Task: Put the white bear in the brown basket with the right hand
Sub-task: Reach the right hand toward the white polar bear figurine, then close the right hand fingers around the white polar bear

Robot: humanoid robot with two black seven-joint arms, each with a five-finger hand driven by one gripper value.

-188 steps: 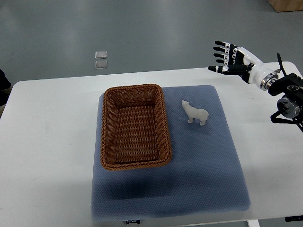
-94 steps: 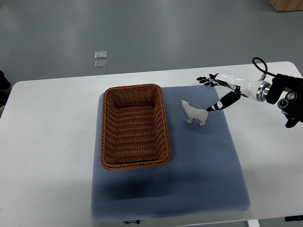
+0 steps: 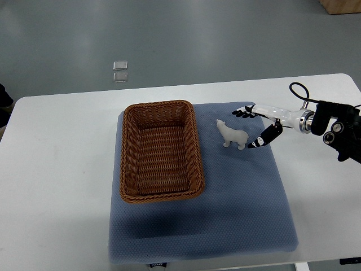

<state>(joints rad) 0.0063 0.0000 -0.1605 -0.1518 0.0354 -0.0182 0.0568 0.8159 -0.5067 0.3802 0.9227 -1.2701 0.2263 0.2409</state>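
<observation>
Top view: white bear (image 3: 232, 134) stands head toward brown basket (image 3: 161, 150), right hand (image 3: 260, 121) fingers (image 3: 242, 112) spread beside it.

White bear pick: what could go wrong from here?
The white bear stands upright on the soft blue mat; the open right hand, coming in low at its rear, could tip it before the fingers close. The brown basket sits close by, so a nudged bear may end against its rim.
</observation>
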